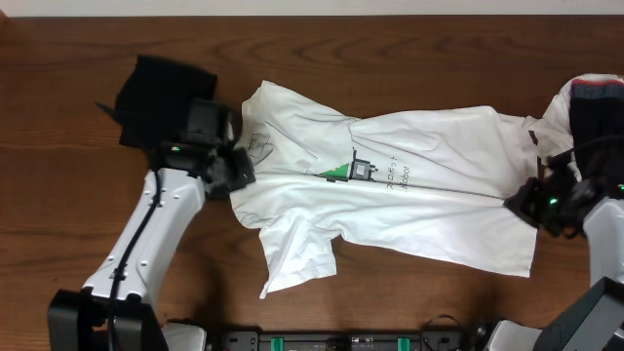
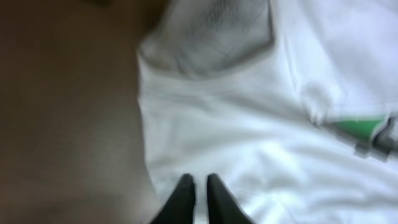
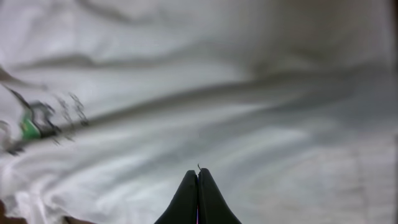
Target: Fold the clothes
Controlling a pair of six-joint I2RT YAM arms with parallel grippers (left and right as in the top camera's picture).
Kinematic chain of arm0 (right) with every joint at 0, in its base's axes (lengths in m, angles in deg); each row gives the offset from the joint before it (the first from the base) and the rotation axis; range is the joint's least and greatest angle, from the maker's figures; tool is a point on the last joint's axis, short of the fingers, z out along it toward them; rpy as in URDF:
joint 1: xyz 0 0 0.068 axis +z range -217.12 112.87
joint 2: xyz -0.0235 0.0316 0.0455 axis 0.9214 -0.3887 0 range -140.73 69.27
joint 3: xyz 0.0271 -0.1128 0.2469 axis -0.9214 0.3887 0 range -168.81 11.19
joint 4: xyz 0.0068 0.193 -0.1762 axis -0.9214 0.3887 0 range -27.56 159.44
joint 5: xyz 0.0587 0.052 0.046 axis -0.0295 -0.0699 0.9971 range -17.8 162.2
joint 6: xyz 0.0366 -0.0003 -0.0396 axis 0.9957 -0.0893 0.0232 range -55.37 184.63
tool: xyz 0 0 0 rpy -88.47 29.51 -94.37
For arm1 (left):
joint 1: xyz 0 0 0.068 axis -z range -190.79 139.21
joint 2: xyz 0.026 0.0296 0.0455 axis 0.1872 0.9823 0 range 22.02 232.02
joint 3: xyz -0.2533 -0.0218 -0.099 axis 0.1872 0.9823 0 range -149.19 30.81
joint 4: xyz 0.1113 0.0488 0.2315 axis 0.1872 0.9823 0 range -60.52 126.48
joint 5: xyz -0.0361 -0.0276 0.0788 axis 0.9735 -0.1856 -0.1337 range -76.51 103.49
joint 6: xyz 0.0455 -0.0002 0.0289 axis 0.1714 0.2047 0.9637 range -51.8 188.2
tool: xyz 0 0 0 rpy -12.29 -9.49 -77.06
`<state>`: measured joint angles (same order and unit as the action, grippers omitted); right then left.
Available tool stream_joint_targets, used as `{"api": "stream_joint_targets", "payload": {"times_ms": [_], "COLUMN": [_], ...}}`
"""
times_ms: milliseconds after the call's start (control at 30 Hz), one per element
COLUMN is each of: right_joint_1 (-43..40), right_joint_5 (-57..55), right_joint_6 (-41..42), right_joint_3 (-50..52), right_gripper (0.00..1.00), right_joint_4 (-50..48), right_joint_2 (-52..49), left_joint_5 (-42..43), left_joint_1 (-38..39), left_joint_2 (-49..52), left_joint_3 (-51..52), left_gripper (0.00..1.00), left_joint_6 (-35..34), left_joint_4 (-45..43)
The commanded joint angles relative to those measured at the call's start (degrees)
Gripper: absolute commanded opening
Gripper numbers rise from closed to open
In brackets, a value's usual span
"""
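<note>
**Figure: White T-shirt spread on the table, both hands closed at its 2 ends**

**Overhead view.** You see the white T-shirt [image 1: 439,185] lying flat across the wooden table [image 1: 390,39], collar [image 1: 255,144] to the left and hem to the right. The green-and-black print [image 1: 353,171] sits near the middle, with grey lettering just beside it. 1 sleeve [image 1: 292,258] spreads toward the near edge. A black garment [image 1: 161,88] lies at the upper left, just clear of the shirt's collar end. A white-and-dark garment [image 1: 585,102] lies at the far right. Your left hand [image 1: 239,175] is above the shirt's shoulder edge below the collar. Your right hand [image 1: 519,203] is at the hem end.

**Left wrist view.** The left hand [image 2: 200,186] shows 2 dark fingers [image 2: 185,199] pressed almost together, a thin pale slit between them, over the T-shirt [image 2: 249,149] close to its edge. You cannot tell whether cloth is caught in that slit. Bare table [image 2: 68,112] fills the left side. The collar [image 2: 211,37] is at the top and the print [image 2: 367,130] at the right.

**Right wrist view.** The right hand [image 3: 198,180] has its fingers [image 3: 211,205] pressed fully together over the creased T-shirt [image 3: 249,112]. A pinch of cloth cannot be made out. The print [image 3: 31,127] lies at the left edge.
</note>
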<state>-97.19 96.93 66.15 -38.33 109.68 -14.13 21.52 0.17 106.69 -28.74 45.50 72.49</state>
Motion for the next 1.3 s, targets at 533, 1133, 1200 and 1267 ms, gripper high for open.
{"api": "stream_joint_targets", "payload": {"times_ms": [533,1133,1200,1267], "right_joint_1": [2.7,-0.3,-1.5,-3.0], "right_joint_5": [-18.9,-37.2,-37.4,-37.4], "right_joint_6": [8.4,23.8,25.1,26.0], "right_joint_3": [10.5,16.8,17.1,17.4], "right_gripper": [0.01,0.01,0.01,0.01], "right_joint_4": [-5.0,-6.6,-6.5,-6.6], "right_joint_2": [0.2,0.2,0.2,0.2], "left_joint_5": [7.2,2.8,2.3,1.2], "left_joint_1": [13.6,11.6,10.6,9.2], "left_joint_2": [1.1,1.2,1.2,1.2], "left_joint_3": [8.6,18.1,18.1,18.1], "left_gripper": [0.06,0.09,0.09,0.09], "left_joint_6": [-2.8,-6.5,-6.5,-5.9], "left_joint_4": [1.2,1.4,2.4,3.5]}}
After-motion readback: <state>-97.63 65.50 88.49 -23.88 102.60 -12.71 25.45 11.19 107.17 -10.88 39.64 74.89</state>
